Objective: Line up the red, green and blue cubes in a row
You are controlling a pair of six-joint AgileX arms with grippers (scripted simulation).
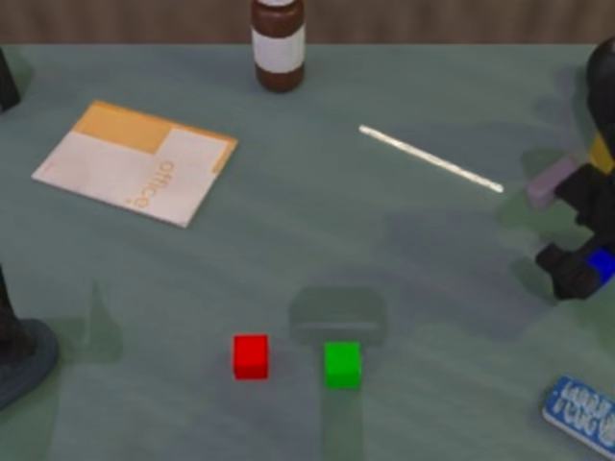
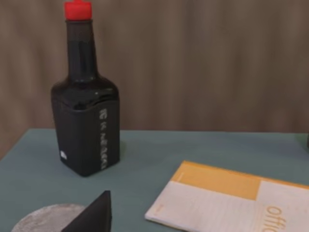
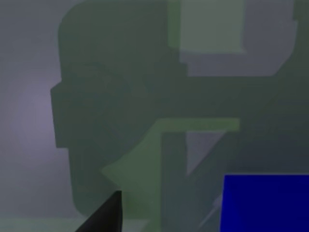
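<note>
2 cubes already sit side by side: red cube just left of green cube. Right tool, way off right of green, is open near the blue cube. Risk: setting it down crooked or bumping green.

Red cube, green cube, blue cube

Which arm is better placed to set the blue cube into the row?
Right. The right gripper is at the blue cube by the table's right edge, not yet gripping it; the left arm sits parked at the left edge.
</note>
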